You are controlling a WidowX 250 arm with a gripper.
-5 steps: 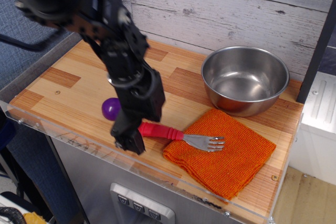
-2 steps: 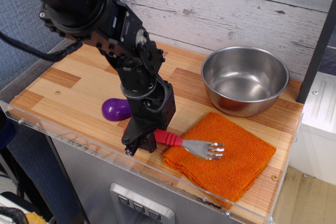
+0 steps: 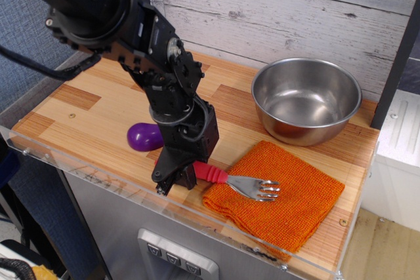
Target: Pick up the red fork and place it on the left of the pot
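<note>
The red fork [image 3: 213,174] lies near the front edge of the wooden table, its silver tines resting on an orange cloth [image 3: 275,189]. My black gripper [image 3: 176,176] is down over the left end of the red handle, and its fingers stand around that end. The handle's left part is hidden behind the gripper. How tight the hold is cannot be seen. The pot [image 3: 306,99], a shiny steel bowl, stands at the back right, well apart from the gripper.
A purple toy eggplant [image 3: 145,137] lies just left of the gripper, partly hidden by the arm. The table's front edge [image 3: 118,185] with a clear plastic lip runs just below the gripper. A grey plank wall [image 3: 275,11] stands behind the table.
The gripper moved right along the fork and came down over the handle's left end. The fork tilted slightly and its tines shifted on the cloth. More of the eggplant shows.
</note>
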